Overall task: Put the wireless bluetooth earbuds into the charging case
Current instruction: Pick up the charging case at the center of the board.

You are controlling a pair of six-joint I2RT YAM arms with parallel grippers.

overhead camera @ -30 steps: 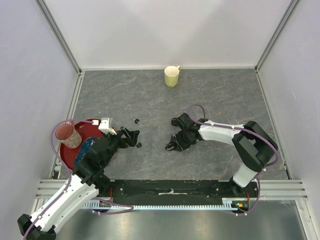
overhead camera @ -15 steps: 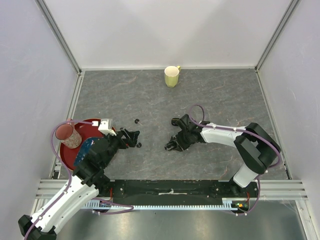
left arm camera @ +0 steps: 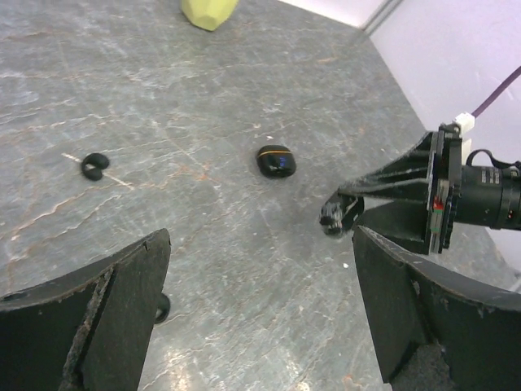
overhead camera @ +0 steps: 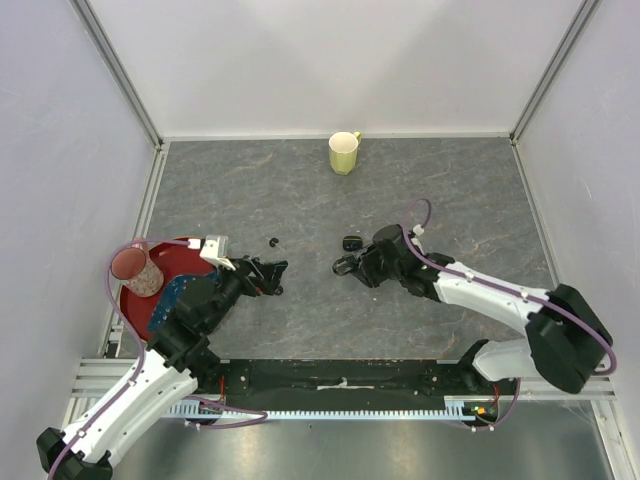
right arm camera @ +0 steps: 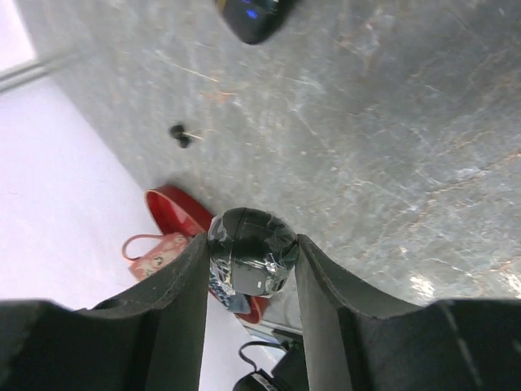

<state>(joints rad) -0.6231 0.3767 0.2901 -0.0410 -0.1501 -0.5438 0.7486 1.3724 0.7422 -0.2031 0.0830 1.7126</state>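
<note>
The right claw (overhead camera: 344, 266), pinching a black charging case (right arm camera: 249, 251), has shifted toward the far side; the left claw (left arm camera: 257, 252) gapes wide over the table (left arm camera: 244, 90).

Top view high, looking down; wrist views low, close, sharing black case (left arm camera: 276, 160)

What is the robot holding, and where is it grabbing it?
The right gripper holds a small round black case, its fingers pinching the case's two opposite sides. The left gripper is open and holds nothing.
</note>
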